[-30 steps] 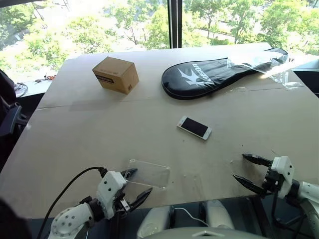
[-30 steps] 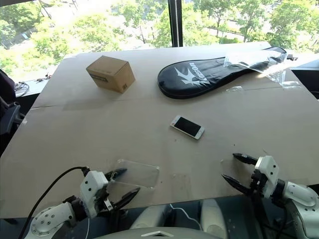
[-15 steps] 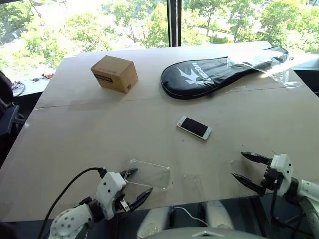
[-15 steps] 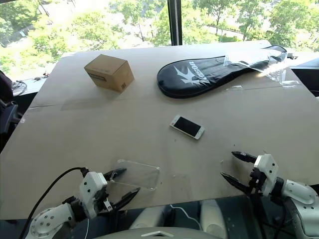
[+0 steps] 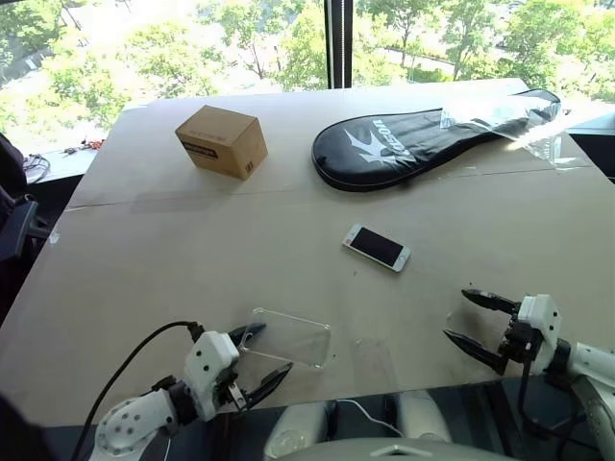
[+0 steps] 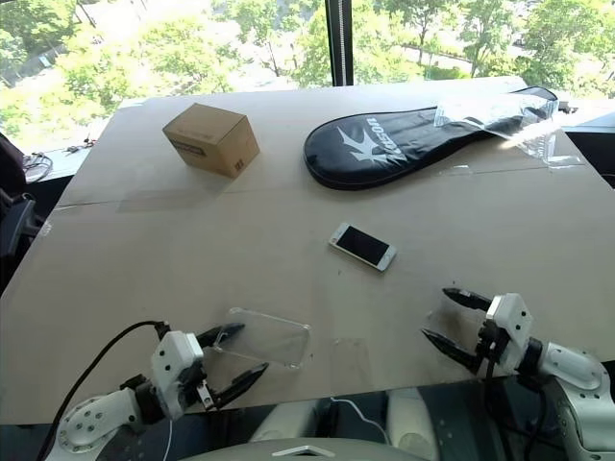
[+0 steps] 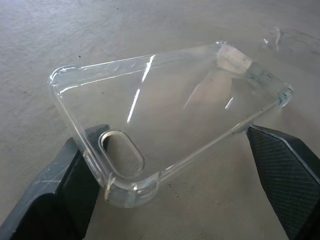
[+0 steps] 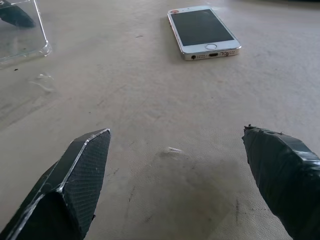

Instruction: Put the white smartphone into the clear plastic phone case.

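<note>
The white smartphone [image 5: 377,248] lies flat and screen up near the middle of the table, also seen ahead of my right gripper [image 8: 175,130]. That right gripper [image 5: 455,313] is open and empty near the table's front edge, well short of the phone [image 8: 202,31]. The clear plastic phone case [image 5: 286,337] lies flat at the front left. My left gripper [image 5: 276,347] is open with its fingers on either side of the case's near end. In the left wrist view, one finger [image 7: 60,200] sits against the corner of the case [image 7: 165,120] by the camera cutout.
A cardboard box [image 5: 223,141] stands at the back left. A black racket cover [image 5: 413,144] lies at the back right with a crinkled clear plastic bag [image 5: 495,113] on its end. The table's front edge [image 5: 384,389] runs just below both grippers. A black cable [image 5: 135,355] trails from the left arm.
</note>
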Robot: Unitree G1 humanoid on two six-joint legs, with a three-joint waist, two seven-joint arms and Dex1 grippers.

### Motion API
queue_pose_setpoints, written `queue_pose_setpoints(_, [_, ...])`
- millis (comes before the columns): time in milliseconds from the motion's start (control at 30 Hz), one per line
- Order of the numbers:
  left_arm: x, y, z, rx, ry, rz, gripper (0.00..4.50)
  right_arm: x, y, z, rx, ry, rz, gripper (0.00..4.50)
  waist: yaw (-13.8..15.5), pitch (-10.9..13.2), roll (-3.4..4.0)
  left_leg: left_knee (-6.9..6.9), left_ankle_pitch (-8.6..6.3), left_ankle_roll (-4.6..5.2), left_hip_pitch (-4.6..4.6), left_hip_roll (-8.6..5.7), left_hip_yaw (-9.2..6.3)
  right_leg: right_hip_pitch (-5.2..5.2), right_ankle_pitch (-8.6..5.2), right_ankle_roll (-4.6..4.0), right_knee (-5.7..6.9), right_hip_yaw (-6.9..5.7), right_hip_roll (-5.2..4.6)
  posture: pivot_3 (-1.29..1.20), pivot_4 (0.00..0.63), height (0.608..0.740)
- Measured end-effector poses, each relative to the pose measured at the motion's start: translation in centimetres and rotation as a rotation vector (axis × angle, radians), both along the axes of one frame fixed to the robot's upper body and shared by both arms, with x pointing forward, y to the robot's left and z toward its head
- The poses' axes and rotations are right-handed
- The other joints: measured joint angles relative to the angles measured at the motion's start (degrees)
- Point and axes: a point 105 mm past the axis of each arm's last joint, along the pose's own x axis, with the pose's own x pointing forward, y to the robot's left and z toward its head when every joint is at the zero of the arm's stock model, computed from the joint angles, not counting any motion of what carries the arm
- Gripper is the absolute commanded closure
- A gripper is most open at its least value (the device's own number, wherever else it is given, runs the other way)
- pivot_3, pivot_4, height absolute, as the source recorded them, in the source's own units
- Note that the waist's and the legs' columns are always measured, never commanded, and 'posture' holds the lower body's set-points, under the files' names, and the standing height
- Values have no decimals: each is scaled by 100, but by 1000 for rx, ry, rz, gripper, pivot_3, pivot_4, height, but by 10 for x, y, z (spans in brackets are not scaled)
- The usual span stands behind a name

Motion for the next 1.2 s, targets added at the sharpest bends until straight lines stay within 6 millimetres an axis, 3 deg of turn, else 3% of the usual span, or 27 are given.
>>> queue_pose_setpoints(367, [1,-1,5,-18,32,-37,47,0,1,0,9,-8,-3,0,-5,13,2,-2,3,-8,-1,0,-1,-2,0,0,-2,-3,0,0,150,740])
queue_pose_setpoints(500, [5,-8,17,-63,4,-62,47,1,2,1,18,-12,-13,0,-1,28,-2,-2,-9,-29,-2,1,-2,-2,0,0,-4,-3,0,0,150,740])
queue_pose_setpoints(633, [17,-22,45,-190,-46,-82,47,0,2,0,24,-9,-15,0,-1,37,-2,-2,-9,-33,-2,1,-3,-2,1,-1,-4,-5,1,0,150,740])
queue_pose_setpoints(700, [26,-30,69,-322,-59,-72,47,0,2,-1,25,-7,-17,0,-6,39,-1,-2,-8,-37,-2,2,-3,-4,1,-1,-4,-5,2,0,150,740])
queue_pose_setpoints(900, [49,-38,116,-570,-89,-22,47,3,5,1,39,-23,-16,0,-22,41,7,-2,-9,-44,1,4,-1,-7,3,-3,-3,0,9,0,150,740])
queue_pose_setpoints(1067, [40,-35,96,-526,34,-2,47,3,4,-1,41,-18,-24,0,-14,43,9,-11,-8,-37,-3,7,1,-22,2,-3,-3,8,17,0,150,740])
queue_pose_setpoints(1200, [47,-13,76,-434,88,101,47,5,4,0,42,-33,-26,0,13,44,9,-12,-12,-45,-5,7,-2,-21,2,-4,-3,4,16,0,150,740])
